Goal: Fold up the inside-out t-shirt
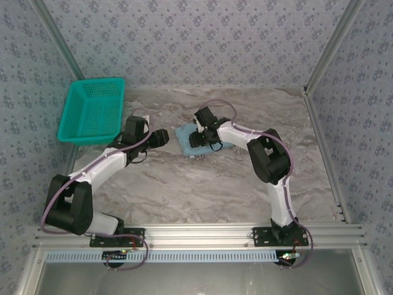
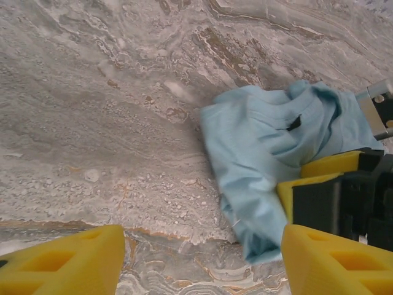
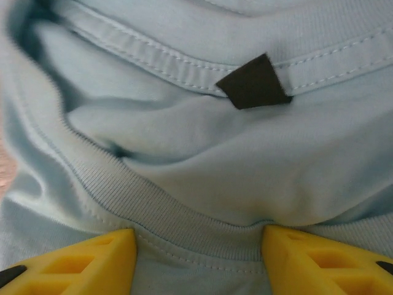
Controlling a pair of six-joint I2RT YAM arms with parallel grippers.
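The inside-out t-shirt [image 1: 187, 136] lies bunched into a small light blue bundle at the middle of the marble table. My right gripper [image 1: 200, 131] sits directly on top of it. In the right wrist view its yellow fingers [image 3: 83, 264] stand apart, open, with the ribbed neckband [image 3: 184, 215] lying loose between them and the dark neck label [image 3: 255, 83] just beyond. My left gripper [image 1: 163, 136] hovers just left of the bundle, open. In the left wrist view its gap [image 2: 202, 264] spans bare table, and the t-shirt's [image 2: 264, 153] lower corner reaches its right finger [image 2: 338, 258].
A teal mesh basket [image 1: 92, 110] stands at the back left, close behind the left arm. Patterned walls and metal posts enclose the table on three sides. Open marble table [image 1: 202, 184] stretches between the bundle and the arm bases.
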